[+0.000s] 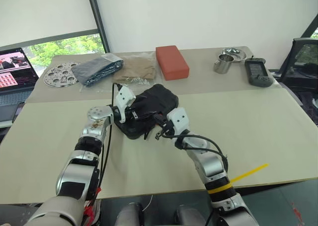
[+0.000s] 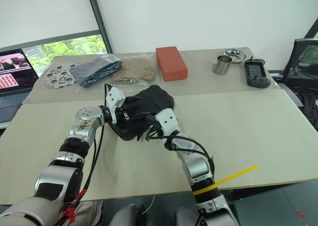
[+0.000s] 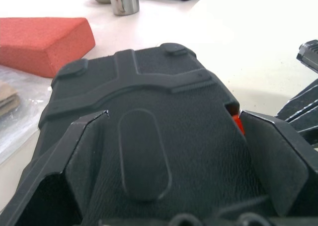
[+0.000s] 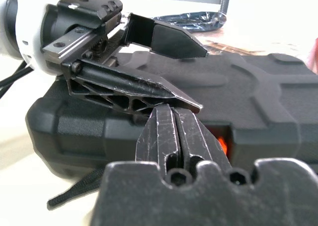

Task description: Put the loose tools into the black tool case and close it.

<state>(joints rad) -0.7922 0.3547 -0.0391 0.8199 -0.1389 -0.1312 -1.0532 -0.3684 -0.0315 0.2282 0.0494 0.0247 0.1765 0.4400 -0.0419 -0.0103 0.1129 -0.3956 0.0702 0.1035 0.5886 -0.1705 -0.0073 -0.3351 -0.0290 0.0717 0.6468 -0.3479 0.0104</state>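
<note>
Both arms reach forward and converge, left gripper (image 3: 164,151) at about 10 o'clock with fingers (image 3: 74,151) spread wide, right gripper (image 4: 175,129) at 2 o'clock pinched fully closed, pointing level toward the left one.

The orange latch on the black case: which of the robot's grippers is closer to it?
Right. The right gripper, shut, points at the orange latch from just in front; the left gripper, open, straddles the black tool case lid above.

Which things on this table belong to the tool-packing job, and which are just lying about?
Job in hand:
black moulded plastic tool case, lid down
left gripper, open across the case
right gripper, shut

Lying about:
red-orange brick-like block
steel cup
dark handheld device
perforated metal disc
</note>
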